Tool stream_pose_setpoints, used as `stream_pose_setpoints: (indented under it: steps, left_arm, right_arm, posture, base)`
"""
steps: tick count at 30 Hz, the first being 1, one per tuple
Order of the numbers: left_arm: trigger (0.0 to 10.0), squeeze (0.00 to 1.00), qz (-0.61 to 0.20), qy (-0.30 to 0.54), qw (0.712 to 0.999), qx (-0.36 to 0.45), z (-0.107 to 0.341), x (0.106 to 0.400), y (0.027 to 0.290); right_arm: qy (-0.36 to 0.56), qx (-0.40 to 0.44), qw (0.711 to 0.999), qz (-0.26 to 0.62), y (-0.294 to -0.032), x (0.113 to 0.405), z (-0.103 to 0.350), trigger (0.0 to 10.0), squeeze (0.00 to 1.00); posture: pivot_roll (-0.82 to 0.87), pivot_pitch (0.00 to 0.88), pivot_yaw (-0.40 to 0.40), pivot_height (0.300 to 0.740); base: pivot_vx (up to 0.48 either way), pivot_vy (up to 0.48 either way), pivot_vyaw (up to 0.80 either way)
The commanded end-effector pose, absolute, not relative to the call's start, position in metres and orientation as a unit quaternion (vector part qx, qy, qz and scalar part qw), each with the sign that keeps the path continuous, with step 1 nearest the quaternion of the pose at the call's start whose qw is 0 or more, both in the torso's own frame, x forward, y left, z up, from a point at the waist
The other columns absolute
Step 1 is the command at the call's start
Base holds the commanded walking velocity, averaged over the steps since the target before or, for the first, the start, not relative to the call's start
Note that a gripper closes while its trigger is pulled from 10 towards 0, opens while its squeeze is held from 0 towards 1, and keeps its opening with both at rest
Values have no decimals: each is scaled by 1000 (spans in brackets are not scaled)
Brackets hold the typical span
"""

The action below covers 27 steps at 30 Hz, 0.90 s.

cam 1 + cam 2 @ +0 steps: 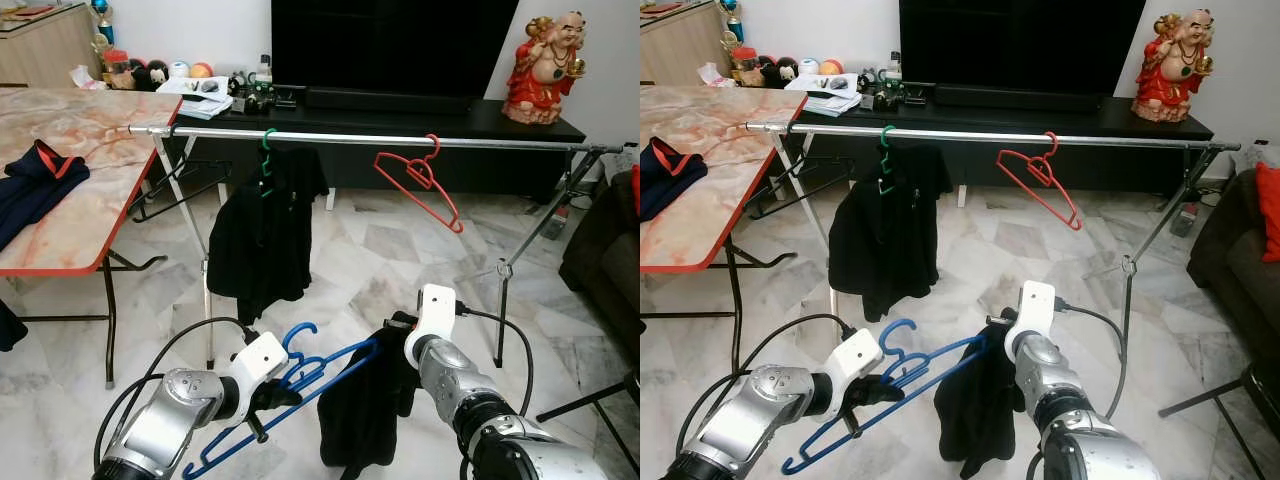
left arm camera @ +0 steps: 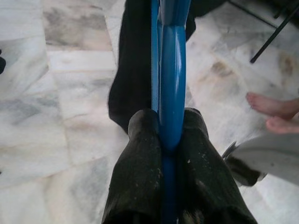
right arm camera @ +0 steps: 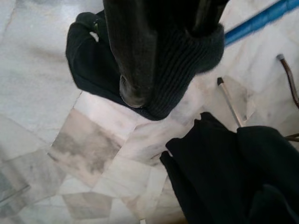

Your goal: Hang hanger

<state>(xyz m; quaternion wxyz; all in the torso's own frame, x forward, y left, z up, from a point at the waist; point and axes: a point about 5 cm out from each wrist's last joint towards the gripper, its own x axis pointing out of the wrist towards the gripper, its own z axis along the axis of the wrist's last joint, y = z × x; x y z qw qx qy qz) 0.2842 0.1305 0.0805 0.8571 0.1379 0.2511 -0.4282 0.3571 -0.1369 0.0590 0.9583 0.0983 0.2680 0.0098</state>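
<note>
Tilted blue hanger (image 1: 300, 385), black garment (image 1: 365, 410) draped.

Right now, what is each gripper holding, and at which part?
Left gripper clamps the blue hanger on its bar below the hook. Right gripper holds the black garment at its ribbed edge.

No legible text or labels.
</note>
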Motion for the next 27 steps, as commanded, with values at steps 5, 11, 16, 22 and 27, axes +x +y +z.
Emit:
stream_pose_setpoints:
  steps: [5, 11, 16, 22, 27]
  left_arm:
    - [10000, 0, -451, 224, 859, 96, 92, 285, 126]
    - [10000, 0, -457, 229, 855, 91, 90, 282, 126]
    - [10000, 0, -460, 241, 849, 99, 86, 280, 127]
    - [10000, 0, -458, 248, 848, 98, 82, 280, 125]
    - [10000, 0, -440, 251, 855, 111, 80, 284, 128]
  right_arm:
    - [264, 102, 959, 24, -137, 359, 63, 10000, 0]
    - [243, 116, 962, 39, -134, 368, 77, 10000, 0]
    - [228, 119, 965, 60, -128, 373, 87, 10000, 0]
    - [228, 118, 963, 80, -125, 373, 87, 10000, 0]
    - [238, 103, 961, 99, -124, 368, 80, 10000, 0]
  posture:
    - [132, 0, -71, 740]
    - [131, 0, -72, 740]
    - [125, 0, -73, 740]
    - [123, 0, -74, 740]
    - [115, 0, -76, 740]
  base:
    - [0, 0, 0]
    - [0, 0, 0]
    - [0, 0, 0]
    - [0, 0, 0]
    - [0, 0, 0]
